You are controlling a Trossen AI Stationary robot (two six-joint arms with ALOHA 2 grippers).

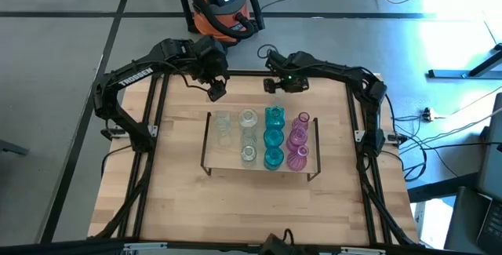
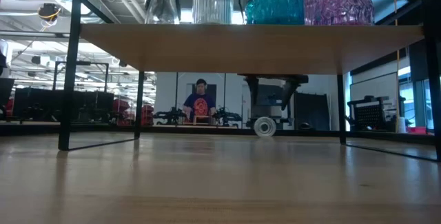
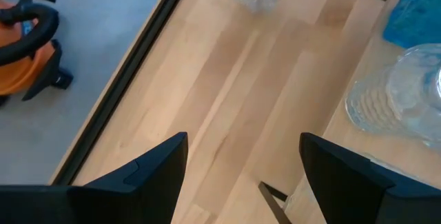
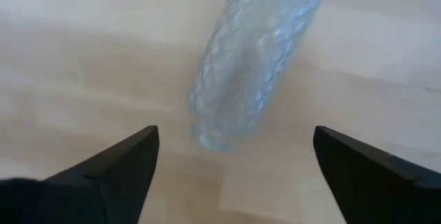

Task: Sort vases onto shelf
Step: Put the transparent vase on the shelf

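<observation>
The shelf [image 1: 234, 162] is a light-wood board on a dark wire frame in the middle of the table. Vases stand on it in columns: clear [image 1: 248, 136], teal [image 1: 273, 137] and pink [image 1: 298, 139]. One more clear textured vase [image 4: 255, 65] lies on its side on the table near the far edge. My right gripper [image 4: 234, 176] hangs open just above it, a finger on either side, touching nothing; the high view shows this gripper [image 1: 271, 87] too. My left gripper [image 3: 241, 176] is open over bare table beyond the shelf's far left corner [image 1: 216, 92].
Black rails [image 1: 157, 106] edge the tabletop. An orange vacuum cleaner [image 1: 222, 4] stands on the floor beyond the far edge. The low view looks under the shelf board [image 2: 241, 45], and a person [image 2: 200, 103] shows far off in the room.
</observation>
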